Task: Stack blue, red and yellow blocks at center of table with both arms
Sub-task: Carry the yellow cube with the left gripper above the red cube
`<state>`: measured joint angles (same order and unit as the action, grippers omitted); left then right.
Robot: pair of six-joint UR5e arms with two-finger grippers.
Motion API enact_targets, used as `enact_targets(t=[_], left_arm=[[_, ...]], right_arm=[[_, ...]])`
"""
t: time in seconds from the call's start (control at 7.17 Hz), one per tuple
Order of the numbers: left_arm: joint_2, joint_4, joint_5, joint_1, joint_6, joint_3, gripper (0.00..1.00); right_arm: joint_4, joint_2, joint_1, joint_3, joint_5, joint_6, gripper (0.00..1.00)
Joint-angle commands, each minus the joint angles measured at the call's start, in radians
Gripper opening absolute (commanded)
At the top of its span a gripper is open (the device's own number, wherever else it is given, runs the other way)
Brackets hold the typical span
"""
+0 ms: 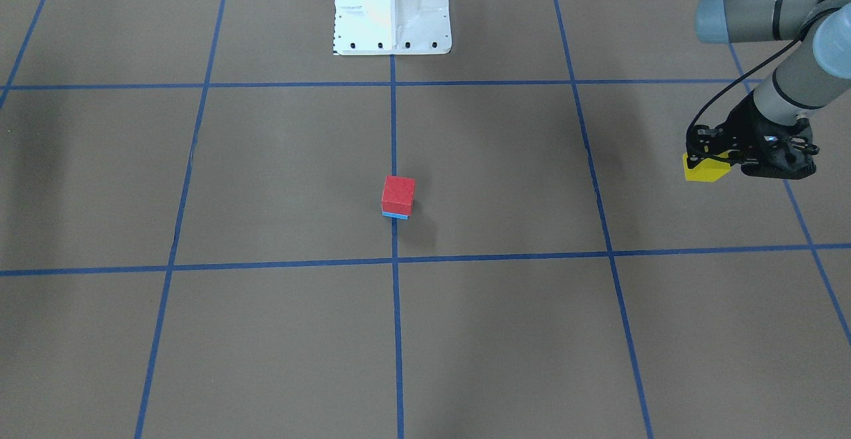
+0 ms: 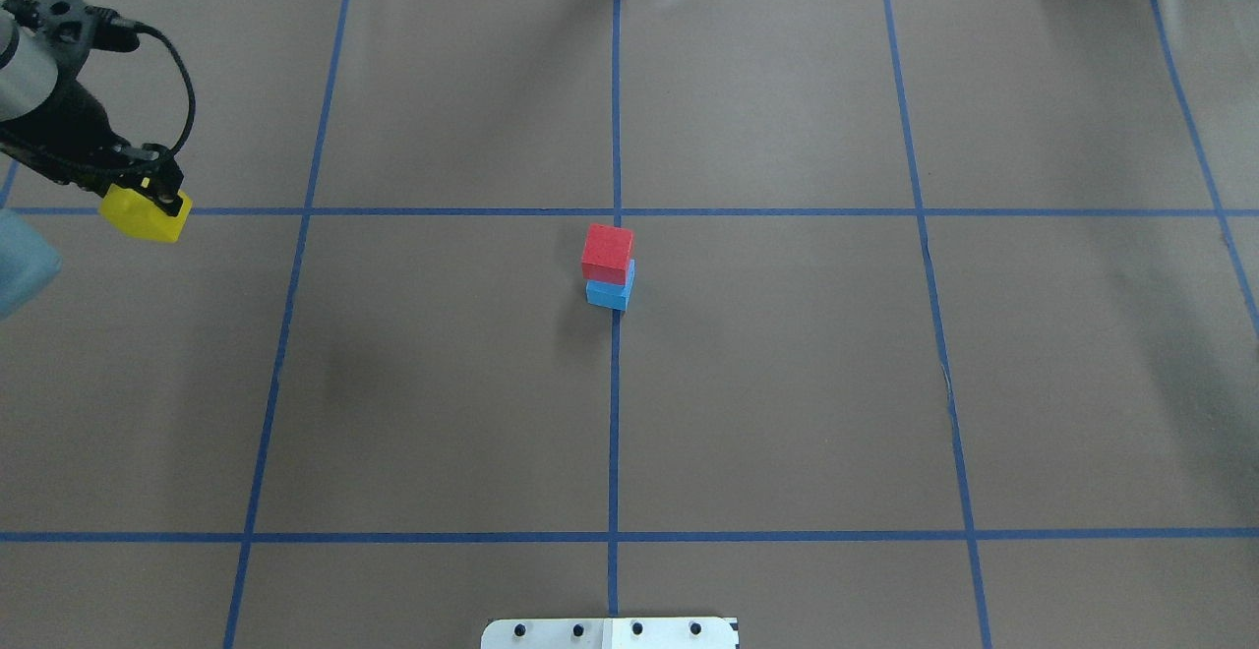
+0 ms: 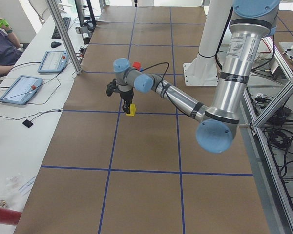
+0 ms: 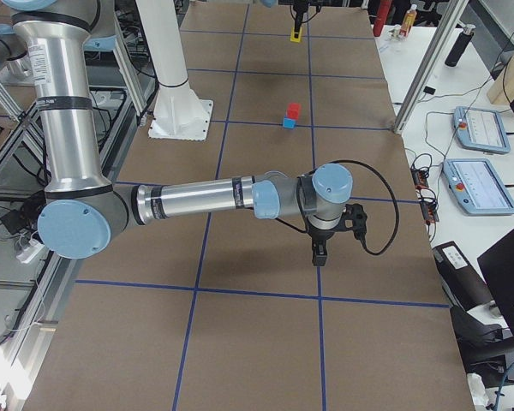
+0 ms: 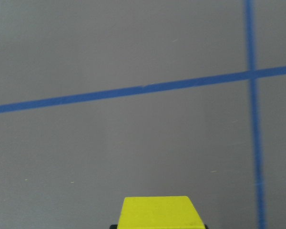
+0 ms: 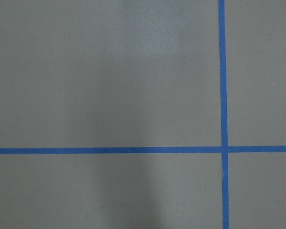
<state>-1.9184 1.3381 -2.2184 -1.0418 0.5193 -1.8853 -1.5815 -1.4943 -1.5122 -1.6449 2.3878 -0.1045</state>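
Here, the table [image 2: 787,383], covered in brown paper with a blue tape grid, spans every view. The left arm [image 3: 176,100] reaches out over the table's left side, and the right arm [image 4: 197,199] stretches high over its right side. The left gripper [image 2: 138,189] pinches the yellow block [image 2: 146,215] close to a blue tape line, well apart from the centre. The right gripper [image 4: 319,255] points down at the paper; I cannot tell whether its fingers are spread or pressed together. On the table's centre line, the red block [image 2: 607,253] sits on the blue block [image 2: 609,293], slightly offset, both apart from either arm.
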Motion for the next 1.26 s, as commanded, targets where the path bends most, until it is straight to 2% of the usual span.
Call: enact_targets(t=[0.0,0.14,0.42,0.7,0.98,1.12], left_arm=[[-0.253,-0.196,0.002,0.07,0.037,0.027,0.0],[-0.355,-0.191,0.002,0.115,0.145,0.097,0.0],[-0.544,-0.183,0.002,0.196,0.192,0.256,0.0],[-0.599,-0.131,0.034,0.258,0.238,0.287,0.0],[-0.642,-0.001,0.046,0.296,0.273,0.414,0.0],[-0.643,0.044,0.046,0.316,0.318,0.434,0.0]], right_arm=[[-0.003,-0.096,-0.041,-0.08,0.004,0.057,1.0],[-0.002,-0.124,-0.042,-0.104,0.005,0.057,1.0],[0.003,-0.147,-0.042,-0.113,0.007,0.058,1.0],[0.003,-0.152,-0.042,-0.116,0.007,0.055,1.0],[0.002,-0.155,-0.043,-0.124,0.008,0.055,1.0],[-0.002,-0.155,-0.043,-0.127,0.008,0.055,1.0]])
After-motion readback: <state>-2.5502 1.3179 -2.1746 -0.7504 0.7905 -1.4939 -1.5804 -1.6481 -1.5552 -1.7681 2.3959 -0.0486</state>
